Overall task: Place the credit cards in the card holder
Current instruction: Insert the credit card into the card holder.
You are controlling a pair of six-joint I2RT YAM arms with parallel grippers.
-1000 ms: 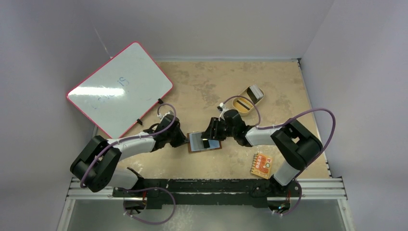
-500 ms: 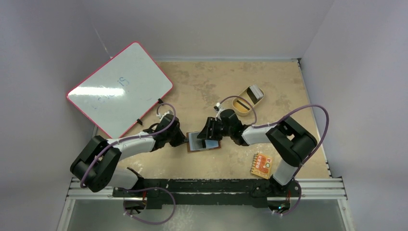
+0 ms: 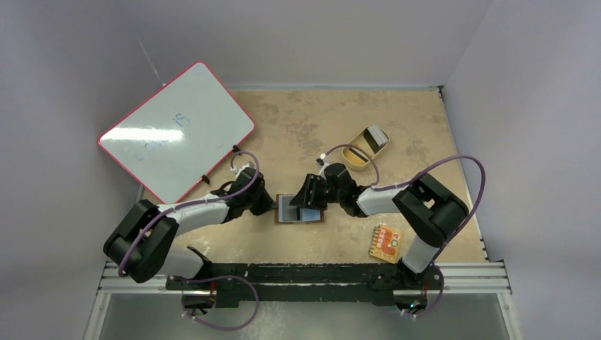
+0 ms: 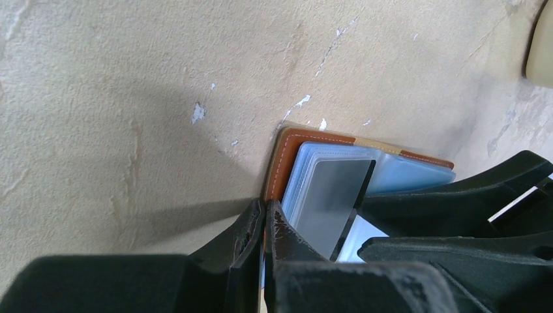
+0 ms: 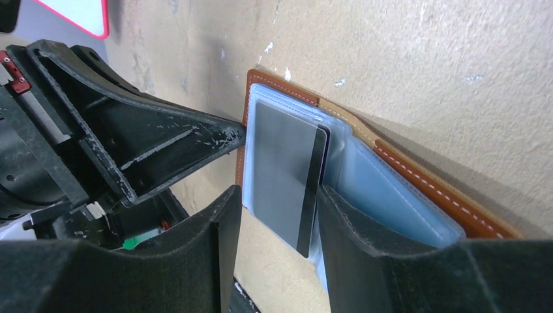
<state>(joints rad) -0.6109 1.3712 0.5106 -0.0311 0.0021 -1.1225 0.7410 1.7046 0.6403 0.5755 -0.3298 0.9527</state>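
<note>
The card holder (image 3: 301, 221) lies open mid-table, a brown wallet (image 5: 424, 179) with bluish clear pockets. My left gripper (image 3: 273, 207) is shut on its left leather edge (image 4: 287, 153), the fingertips (image 4: 265, 208) pinched together there. One black credit card (image 5: 283, 163) sits almost wholly inside the left pocket, its far end toward the wallet's edge. My right gripper (image 5: 279, 192) is part open across the card's near end, a finger at each long side. In the left wrist view the card (image 4: 332, 195) shows grey with a dark right edge.
A tan oval dish (image 3: 354, 157) with a dark and white piece (image 3: 374, 137) stands right of the table's middle, further back. An orange-red patterned packet (image 3: 386, 243) lies at the front right. A red-rimmed whiteboard (image 3: 173, 127) leans at the back left. Walls close in on three sides.
My right gripper has moved a little left with the card, further over the wallet. The wallet has hardly moved. The left gripper has kept its hold.
</note>
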